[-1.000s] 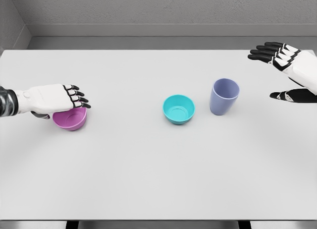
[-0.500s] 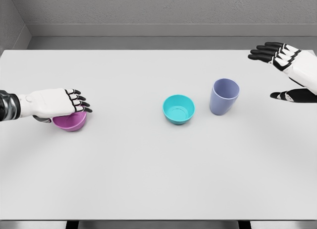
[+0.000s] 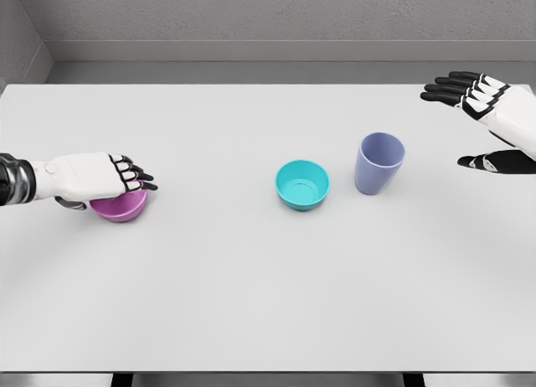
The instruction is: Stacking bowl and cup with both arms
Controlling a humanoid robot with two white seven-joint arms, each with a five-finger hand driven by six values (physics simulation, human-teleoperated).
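Your left hand is clamped over the pink bowl at far left, fingers curled on its rim (grasp step, lift not yet started). Next: raise it, carry right to the teal bowl at centre. Right hand hovers spread and empty, right of the upright purple cup, mouth up, axis vertical.

The white left arm comes in low from the table's left edge, wrist level, its white five-finger left hand palm down with black-tipped fingers curled over and closed on the small pink plastic bowl. The white right arm enters near the table's far right corner; its right hand hovers with fingers spread and thumb held apart, grasping nothing.
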